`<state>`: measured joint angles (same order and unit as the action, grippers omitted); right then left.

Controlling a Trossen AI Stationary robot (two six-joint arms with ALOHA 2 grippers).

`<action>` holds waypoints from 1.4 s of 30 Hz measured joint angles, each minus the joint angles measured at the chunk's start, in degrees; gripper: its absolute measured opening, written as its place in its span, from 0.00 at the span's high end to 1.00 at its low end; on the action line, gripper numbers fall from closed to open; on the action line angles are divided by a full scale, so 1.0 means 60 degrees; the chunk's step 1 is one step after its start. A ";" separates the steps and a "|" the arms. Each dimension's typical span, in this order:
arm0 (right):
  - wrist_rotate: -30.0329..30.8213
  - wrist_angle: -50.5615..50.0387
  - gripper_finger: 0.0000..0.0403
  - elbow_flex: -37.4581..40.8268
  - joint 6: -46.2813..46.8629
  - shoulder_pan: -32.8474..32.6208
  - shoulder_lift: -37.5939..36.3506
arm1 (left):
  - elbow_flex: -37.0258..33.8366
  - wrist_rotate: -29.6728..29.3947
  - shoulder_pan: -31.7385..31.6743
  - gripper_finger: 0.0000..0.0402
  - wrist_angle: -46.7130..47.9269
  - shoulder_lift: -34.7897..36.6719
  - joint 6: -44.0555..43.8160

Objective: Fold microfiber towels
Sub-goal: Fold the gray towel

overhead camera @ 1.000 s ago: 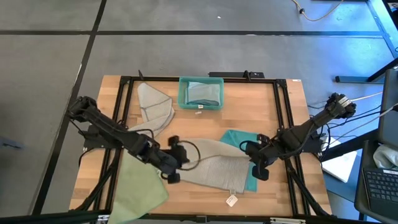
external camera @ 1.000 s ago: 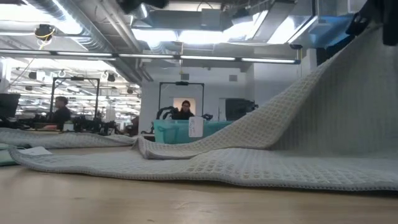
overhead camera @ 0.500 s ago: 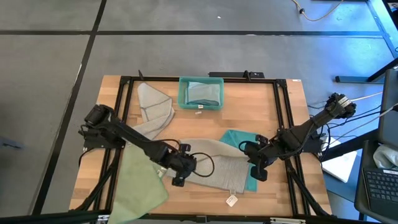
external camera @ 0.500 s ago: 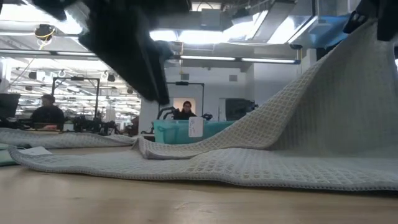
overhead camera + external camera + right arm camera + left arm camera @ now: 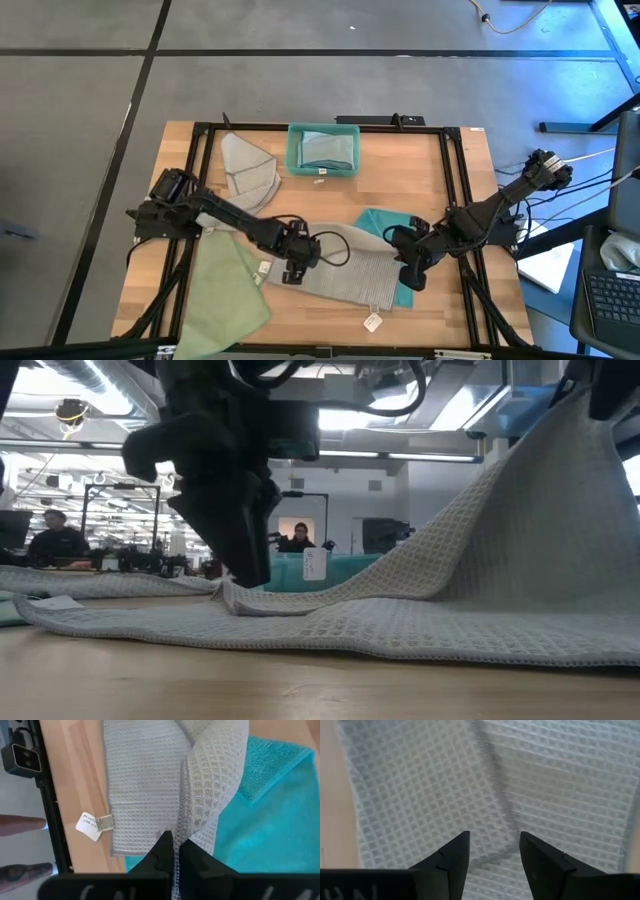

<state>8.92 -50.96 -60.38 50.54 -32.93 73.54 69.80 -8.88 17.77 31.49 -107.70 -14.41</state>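
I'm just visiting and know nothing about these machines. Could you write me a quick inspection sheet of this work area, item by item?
Surface: wooden table inside a black frame.
Job's things: grey waffle towel spread mid-table over a teal towel; pale green towel at the front left; folded grey towel at the back.
Clutter: teal bin holding a cloth; white tag by the front edge.
Grippers: left hand open, poised just above the grey waffle towel; right hand shut, pinching that towel's edge and lifting it.
Cables: black loop at the left wrist.
Surroundings: grey floor; seated people far behind in the low view.
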 joint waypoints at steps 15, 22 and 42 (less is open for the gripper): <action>0.0090 0.0015 0.97 0.0000 0.0000 0.0004 0.0000 | -0.0165 0.0150 0.0180 0.59 -0.0251 0.0000 0.0500; 0.0115 0.0025 0.97 0.0000 -0.0016 0.0003 0.0000 | -0.0536 0.0228 0.0085 0.59 -0.0383 0.0000 0.0452; 0.0439 0.0115 0.97 0.0000 0.0051 0.0004 0.0000 | -0.0519 0.0686 0.0132 0.59 -0.1240 -0.0455 0.0414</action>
<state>11.55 -50.27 -60.38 50.85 -32.91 73.54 66.68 -4.77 18.57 24.04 -110.43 -11.93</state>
